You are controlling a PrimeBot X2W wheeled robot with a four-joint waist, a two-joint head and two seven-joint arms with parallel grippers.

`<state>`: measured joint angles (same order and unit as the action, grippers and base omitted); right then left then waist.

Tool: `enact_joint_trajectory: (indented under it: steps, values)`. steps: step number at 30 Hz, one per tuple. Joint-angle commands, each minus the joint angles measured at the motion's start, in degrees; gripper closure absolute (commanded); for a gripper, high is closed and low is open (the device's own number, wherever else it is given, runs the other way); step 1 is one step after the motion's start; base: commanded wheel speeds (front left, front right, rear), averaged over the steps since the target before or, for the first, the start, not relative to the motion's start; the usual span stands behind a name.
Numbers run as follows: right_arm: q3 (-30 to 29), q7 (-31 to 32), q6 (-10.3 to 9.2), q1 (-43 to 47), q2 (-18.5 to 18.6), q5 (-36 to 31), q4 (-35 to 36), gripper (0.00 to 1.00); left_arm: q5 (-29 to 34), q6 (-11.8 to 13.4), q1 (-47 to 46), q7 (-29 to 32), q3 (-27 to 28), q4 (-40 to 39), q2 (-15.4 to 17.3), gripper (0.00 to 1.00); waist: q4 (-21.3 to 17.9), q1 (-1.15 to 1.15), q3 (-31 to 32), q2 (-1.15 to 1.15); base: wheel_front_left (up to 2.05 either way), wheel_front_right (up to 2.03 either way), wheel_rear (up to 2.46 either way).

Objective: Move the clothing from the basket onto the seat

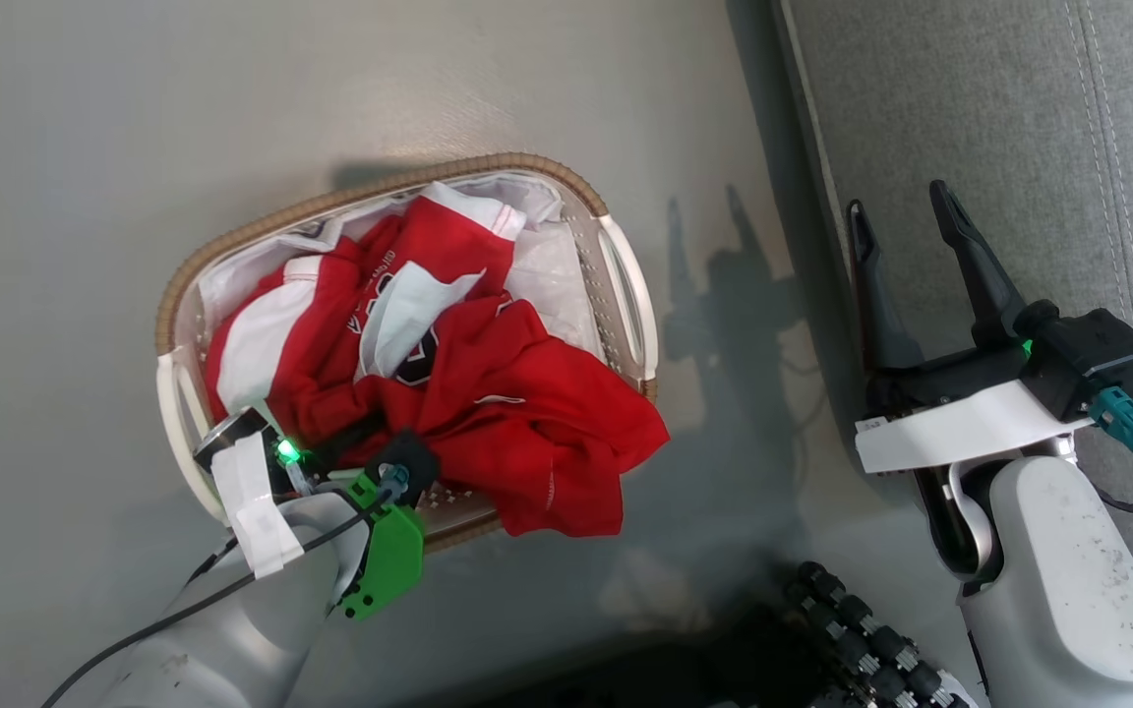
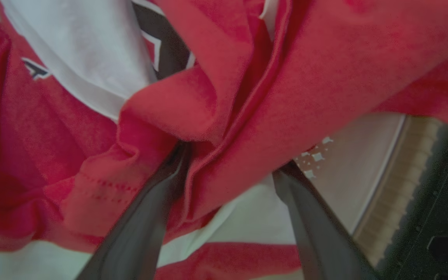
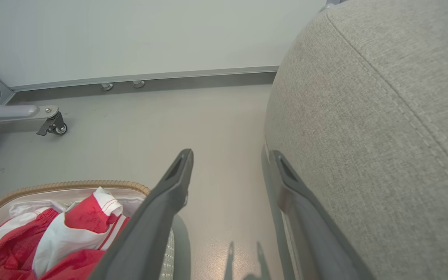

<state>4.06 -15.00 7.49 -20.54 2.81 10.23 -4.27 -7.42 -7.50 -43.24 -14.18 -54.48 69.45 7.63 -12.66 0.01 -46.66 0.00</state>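
As it lay heaped, clothing (image 1: 488, 393): red-and-white jerseys filled basket (image 1: 626, 295); one fold hung over its near rim.
Print: black-and-white patch, small white lettering; neither could be read.
Left gripper (image 2: 233, 155): fingers stood apart, red fold between.
Right gripper (image 1: 898, 202): fingers stood apart, empty, at seat (image 1: 999, 118) edge.

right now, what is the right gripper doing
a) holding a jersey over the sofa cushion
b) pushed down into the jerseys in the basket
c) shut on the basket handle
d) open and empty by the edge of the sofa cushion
d: the right gripper has its two fingers spread with nothing between them, by the edge of the sofa cushion, while the jerseys lie in the basket.
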Motion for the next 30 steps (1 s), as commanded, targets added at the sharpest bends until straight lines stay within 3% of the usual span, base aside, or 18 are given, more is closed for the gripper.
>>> enact_joint_trajectory:
  steps: [1,2,4,8,15,30]
  values:
    - [-0.11,-0.28,0.00,-0.49,0.14,0.31,0.23,0.00,-0.63,0.04,-1.27,-0.34,-0.07,0.54,0.18,0.00,-1.62,-0.01,-1.89,0.00,0.00,0.00,0.00]
    - [-0.14,-0.28,0.00,-0.52,0.15,0.28,0.11,0.00,-0.95,0.04,-1.57,-0.46,-0.07,0.70,-0.01,0.24,-1.57,-0.01,-1.87,0.00,0.00,0.00,0.00]
    - [-0.23,-0.28,0.00,-0.57,0.15,0.12,-0.21,0.00,-1.39,0.03,-1.75,-0.59,-0.22,0.64,-0.59,1.00,-1.35,-0.01,-1.51,0.00,0.00,0.00,0.00]
    - [-0.20,-0.28,0.00,-0.39,0.16,-0.26,-0.75,0.00,-2.37,0.04,-0.70,-1.09,-0.70,-1.13,-1.24,1.00,-0.43,-0.01,0.19,0.00,0.00,0.00,0.00]
    - [-0.15,-0.28,0.00,1.46,0.17,-1.84,-1.97,0.00,-5.17,0.04,2.82,-0.97,0.80,-11.37,-0.69,1.00,2.31,-0.01,5.67,0.00,0.00,0.00,0.00]
    - [-1.40,-0.28,-0.01,9.58,0.19,-6.53,-5.04,0.00,-6.75,0.04,12.20,-0.99,6.74,-32.05,0.85,1.00,9.02,-0.01,27.08,0.00,0.00,0.00,0.00]
